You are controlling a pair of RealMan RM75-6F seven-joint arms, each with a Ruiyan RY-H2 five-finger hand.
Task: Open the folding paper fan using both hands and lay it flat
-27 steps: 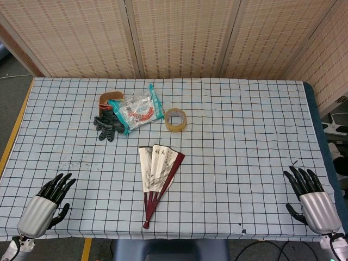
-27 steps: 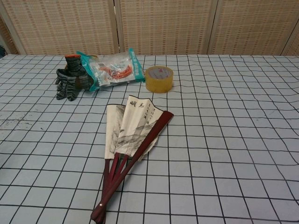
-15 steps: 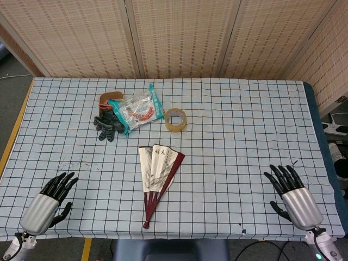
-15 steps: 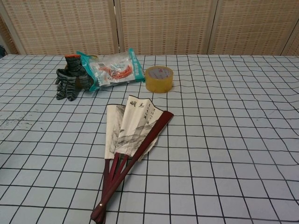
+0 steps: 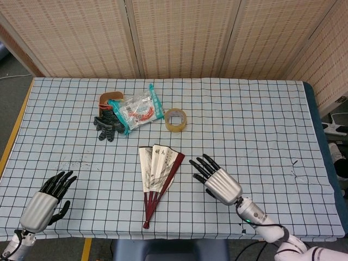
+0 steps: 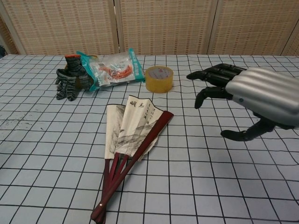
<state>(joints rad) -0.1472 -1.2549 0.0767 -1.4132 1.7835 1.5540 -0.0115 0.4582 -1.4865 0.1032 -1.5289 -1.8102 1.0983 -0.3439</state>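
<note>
From the head view, the paper fan [image 5: 157,176] lies partly spread on the checked tabletop [image 5: 244,119], its paper leaves pointing toward the far screen and its dark red ribs gathered at the near end — the landmark for everything else. Just to the right of the fan hovers the right hand [image 5: 216,177], fingers apart and stretched toward the far side, holding nothing and not touching the fan. Well to the left of the fan, near the tabletop's front edge, sits the left hand [image 5: 45,199], fingers apart, holding nothing. Beyond the fan stand a roll of tape [image 5: 175,119], a plastic packet [image 5: 136,111] and a dark glove [image 5: 109,125]. In the chest view the fan [image 6: 130,135] lies flat in the middle, the right hand [image 6: 247,98] above the cloth to its right with fingers spread — the tape [image 6: 159,78], packet [image 6: 114,68] and glove [image 6: 70,84] behind. The left hand does not appear in this view.
</note>
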